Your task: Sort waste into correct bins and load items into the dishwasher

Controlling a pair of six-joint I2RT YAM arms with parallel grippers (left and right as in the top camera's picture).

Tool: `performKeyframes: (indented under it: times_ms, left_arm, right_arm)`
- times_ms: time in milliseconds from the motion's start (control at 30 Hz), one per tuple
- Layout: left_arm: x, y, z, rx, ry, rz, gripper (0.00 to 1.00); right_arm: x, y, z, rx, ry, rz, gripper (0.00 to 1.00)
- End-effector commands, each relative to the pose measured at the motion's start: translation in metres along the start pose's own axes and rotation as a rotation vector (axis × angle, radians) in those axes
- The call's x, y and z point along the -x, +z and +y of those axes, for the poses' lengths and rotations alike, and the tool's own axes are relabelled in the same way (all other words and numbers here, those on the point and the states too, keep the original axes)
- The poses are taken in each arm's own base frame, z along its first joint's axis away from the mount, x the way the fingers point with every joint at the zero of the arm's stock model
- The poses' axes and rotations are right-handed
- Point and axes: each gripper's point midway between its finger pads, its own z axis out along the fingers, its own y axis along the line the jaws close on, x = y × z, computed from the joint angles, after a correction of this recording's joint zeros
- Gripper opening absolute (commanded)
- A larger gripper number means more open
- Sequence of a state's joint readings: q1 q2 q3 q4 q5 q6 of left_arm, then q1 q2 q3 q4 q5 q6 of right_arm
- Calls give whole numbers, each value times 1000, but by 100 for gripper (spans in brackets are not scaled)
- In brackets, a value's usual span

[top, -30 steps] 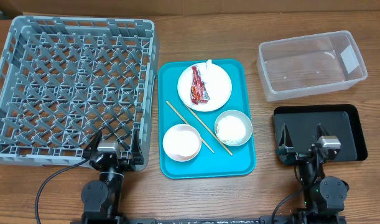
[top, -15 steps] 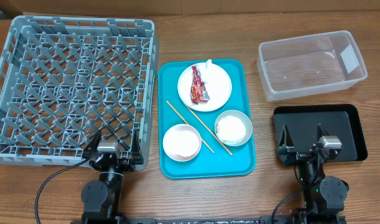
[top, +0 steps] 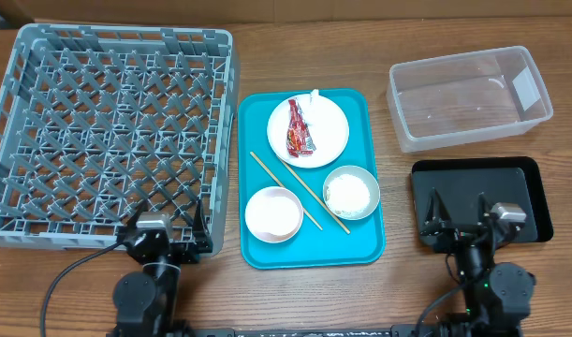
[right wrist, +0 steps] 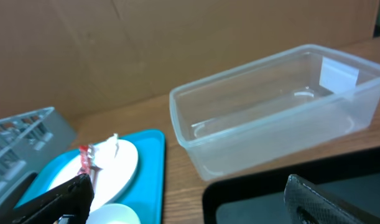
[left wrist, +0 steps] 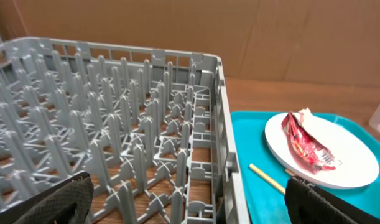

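A red-and-white wrapper lies on a white plate on the teal tray. A pale pink bowl, a grey bowl with rice in it, and two chopsticks also sit on the tray. The grey dish rack is at the left. The clear tub and black tray are at the right. My left gripper is open and empty at the rack's near edge. My right gripper is open and empty over the black tray's near edge. The wrapper and rack show in the left wrist view, the tub in the right wrist view.
The wooden table runs along the front. A cardboard wall stands behind the table. A white label is stuck on the tub's right end wall. The small white cup is not in view.
Both arms have shifted slightly: the left gripper moved a little up, the right gripper turned a little. The objects have not moved.
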State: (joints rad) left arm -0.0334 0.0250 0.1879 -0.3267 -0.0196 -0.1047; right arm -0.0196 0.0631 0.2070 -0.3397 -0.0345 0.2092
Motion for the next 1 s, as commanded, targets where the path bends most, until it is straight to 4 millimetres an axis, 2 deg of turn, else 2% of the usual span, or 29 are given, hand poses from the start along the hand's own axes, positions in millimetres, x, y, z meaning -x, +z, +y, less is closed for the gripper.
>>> performKeyframes:
  times_ms: [0, 267, 467, 567, 667, 700, 767, 867, 900, 967]
  left_arm:
    - [30, -11, -2, 8, -28, -2, 100]
    - [40, -3, -4, 39, -69, 225, 100]
    - [47, 13, -13, 23, -72, 447, 100]
    - [46, 19, -14, 36, -75, 552, 100]
    - [46, 22, -14, 55, -91, 638, 100]
    - [45, 24, -14, 61, -91, 673, 100]
    - [43, 27, -13, 66, -91, 704, 100]
    - [37, 31, -17, 50, -111, 734, 100]
    - [35, 32, -21, 29, -119, 746, 100]
    - [35, 32, -22, 26, -120, 747, 100]
  right_arm:
    - [31, -7, 15, 33, 9, 10, 100]
    - [54, 11, 37, 58, 34, 247, 100]
    - [71, 41, 61, 109, 63, 501, 100]
    - [68, 53, 72, 160, 44, 659, 100]
    - [59, 64, 70, 129, 65, 822, 100]
    - [53, 73, 69, 110, 85, 899, 100]
    - [49, 88, 74, 140, 116, 947, 100]
    - [50, 103, 100, 295, 188, 949, 100]
    - [50, 113, 108, 336, 175, 926, 100]
    - [48, 120, 117, 354, 140, 909, 100]
